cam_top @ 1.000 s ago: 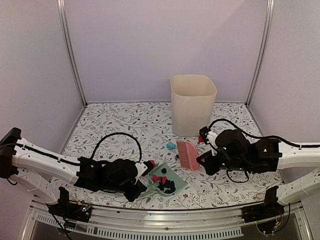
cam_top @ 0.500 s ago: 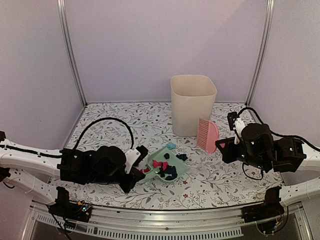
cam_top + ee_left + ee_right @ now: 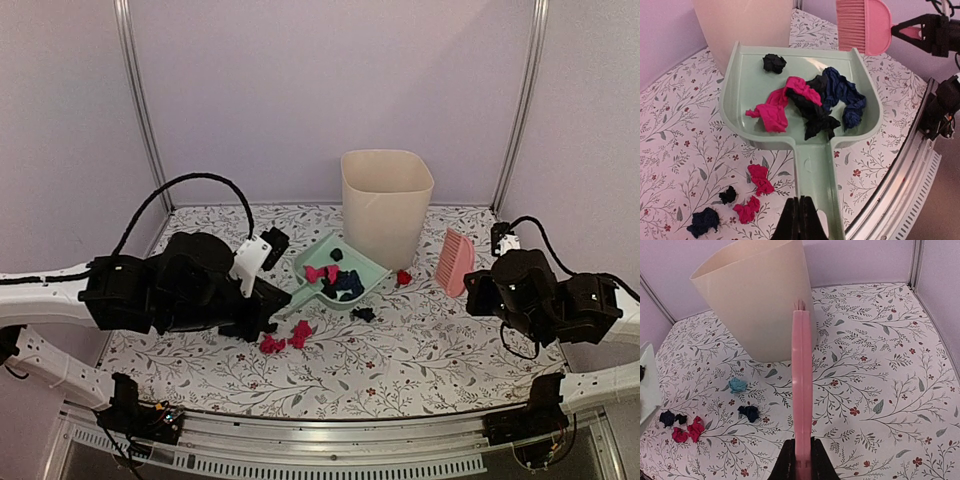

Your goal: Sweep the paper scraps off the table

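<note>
At the back centre of the desk (image 3: 220,370) the cream bin (image 3: 386,205) stands upright, mouth open. Just in front of it the mint dustpan (image 3: 740,100) looks lifted off the desk, open lip toward the bin wall. Right of the bin the pink brush (image 3: 455,262) is held off the surface, well apart from the pan. Left fingers (image 3: 799,222) clenched on the very end of the pan's handle. Right fingers (image 3: 811,460) clamped on the brush handle.

Paper scraps (image 3: 775,107): a load of pink, black and navy wads sits bunched mid-pan, with one black wad alone near the lip. More lie loose on the desk:
- two pink, one small black and one navy under the pan's near side
- a teal and a navy wad by the bin's foot
- a red one close to its base

Judgement: the step in hand is carrying this load to the bin and tipping it in.
- The pan should rise above the rim before any tilt, lip level or slightly up, since the lone black wad looks likeliest to roll off.
- The lip should pass over the rim first, then the handle lift slowly.
- The grip is far out on the handle, so quick moves may twist the pan.
- The loose wads will need another pass.
</note>
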`<state>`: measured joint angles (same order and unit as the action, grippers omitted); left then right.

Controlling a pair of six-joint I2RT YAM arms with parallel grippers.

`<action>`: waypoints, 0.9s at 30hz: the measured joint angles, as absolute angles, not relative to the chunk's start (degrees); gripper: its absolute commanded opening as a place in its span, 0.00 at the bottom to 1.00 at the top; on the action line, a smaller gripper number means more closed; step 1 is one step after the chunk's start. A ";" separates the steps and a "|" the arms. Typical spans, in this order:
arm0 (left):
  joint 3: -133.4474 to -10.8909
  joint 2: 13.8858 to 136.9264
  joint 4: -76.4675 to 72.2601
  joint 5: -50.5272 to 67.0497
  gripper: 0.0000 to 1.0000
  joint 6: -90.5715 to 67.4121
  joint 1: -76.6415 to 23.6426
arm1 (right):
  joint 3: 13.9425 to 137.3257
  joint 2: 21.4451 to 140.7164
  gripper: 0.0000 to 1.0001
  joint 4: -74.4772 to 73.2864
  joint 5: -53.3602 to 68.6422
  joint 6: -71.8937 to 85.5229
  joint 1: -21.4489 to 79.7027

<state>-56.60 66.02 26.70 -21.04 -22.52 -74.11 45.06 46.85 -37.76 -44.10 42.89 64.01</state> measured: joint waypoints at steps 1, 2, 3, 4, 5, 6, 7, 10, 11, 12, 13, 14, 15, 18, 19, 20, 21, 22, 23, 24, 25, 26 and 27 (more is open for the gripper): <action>-58.13 66.04 26.96 -21.32 0.00 -22.02 -73.58 | 44.93 47.22 0.00 -38.15 -44.27 43.40 63.35; -59.53 66.13 27.22 -21.54 0.00 -21.56 -73.03 | 44.80 47.70 0.00 -38.37 -44.36 43.81 62.83; -60.90 66.37 27.49 -21.74 0.00 -21.06 -72.58 | 44.58 48.12 0.00 -38.57 -44.38 44.12 62.41; -62.59 66.89 27.90 -21.96 0.00 -20.51 -72.14 | 44.23 48.53 0.00 -38.76 -44.36 44.40 62.04; -64.05 67.46 28.10 -22.17 0.00 -19.97 -71.81 | 44.01 48.75 0.00 -38.98 -44.36 44.53 61.87; -65.91 68.36 28.47 -22.48 0.00 -19.40 -71.50 | 43.68 48.86 0.00 -39.16 -44.34 44.77 61.71; -68.38 69.63 28.80 -22.96 0.00 -18.46 -71.16 | 43.40 48.86 0.00 -39.31 -44.31 44.95 61.67; -74.26 73.10 29.32 -23.66 0.00 -16.16 -69.47 | 42.83 48.73 0.00 -39.53 -44.29 45.28 61.43; -76.29 74.37 29.50 -23.88 0.00 -15.35 -68.55 | 42.57 48.58 0.00 -39.53 -44.29 45.36 61.43; -77.78 75.33 29.50 -24.08 0.00 -14.72 -67.83 | 42.46 48.51 0.00 -39.55 -44.29 45.39 61.43; -79.44 76.40 29.67 -24.29 0.00 -13.91 -67.02 | 42.22 48.29 0.00 -39.55 -44.29 45.45 61.41; -81.12 77.58 29.56 -24.67 0.00 -13.04 -66.22 | 41.95 48.05 0.00 -39.53 -44.29 45.52 61.30; -83.05 78.96 29.52 -25.06 0.00 -11.92 -65.23 | 41.74 47.88 0.00 -39.59 -44.27 45.63 61.14; -87.29 82.59 29.06 -25.98 0.00 -8.71 -62.85 | 41.36 47.83 0.00 -39.66 -44.23 45.71 60.62; -88.88 84.03 28.97 -26.11 0.00 -7.35 -61.95 | 41.34 47.92 0.00 -39.66 -44.23 45.76 60.55; -90.08 85.25 28.67 -26.22 0.00 -6.35 -61.21 | 41.34 48.07 0.00 -39.64 -44.21 45.80 60.55; -91.96 87.02 28.45 -26.41 0.00 -4.75 -60.25 | 41.30 48.23 0.00 -39.62 -44.10 45.87 60.55; -93.17 88.33 27.97 -26.61 0.00 -3.49 -59.64 | 41.25 48.36 0.00 -39.64 -43.94 45.89 60.47; -94.63 89.82 27.68 -26.89 0.00 -1.96 -59.09 | 41.23 48.47 0.00 -39.59 -43.81 45.89 60.45; -96.20 91.55 27.18 -27.46 0.00 -0.12 -58.61 | 41.19 48.47 0.00 -39.59 -43.72 45.87 60.42; -97.45 92.97 26.65 -27.92 0.00 1.32 -58.28 | 41.15 48.47 0.00 -39.57 -43.62 45.87 60.38; -99.11 94.78 26.13 -28.45 0.00 3.36 -57.91 | 41.12 48.45 0.00 -39.53 -43.44 45.87 60.36; -100.27 96.20 25.54 -28.93 0.00 4.91 -57.69 | 41.10 48.42 0.00 -39.40 -43.31 45.84 60.36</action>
<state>-100.27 96.20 25.54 -28.93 4.91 -57.69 41.10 48.42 -39.40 -43.31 45.84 60.36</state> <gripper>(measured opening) 0.011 0.077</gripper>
